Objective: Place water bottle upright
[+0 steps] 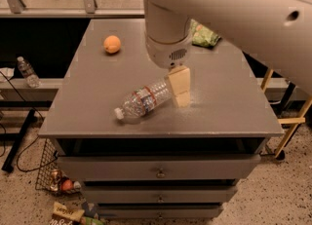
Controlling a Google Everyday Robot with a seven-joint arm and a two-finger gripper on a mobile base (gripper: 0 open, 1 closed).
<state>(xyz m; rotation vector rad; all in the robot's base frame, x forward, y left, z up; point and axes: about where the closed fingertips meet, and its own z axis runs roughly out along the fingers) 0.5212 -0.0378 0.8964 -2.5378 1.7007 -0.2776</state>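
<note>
The water bottle [143,100] lies on its side on the grey table [97,102], white cap toward the front left, red-white-blue label band around its middle. My gripper [179,87], cream-coloured below the white wrist, hangs low over the table right at the bottle's base end, at the bottle's right. It seems to touch or nearly touch the base. My large white arm crosses the upper right of the view and hides part of the table's back.
An orange fruit [112,44] sits at the table's back left. A green bag [204,35] lies at the back right, partly behind my arm. A small dim bottle [28,71] stands left of the table. A wire basket [52,174] sits on the floor.
</note>
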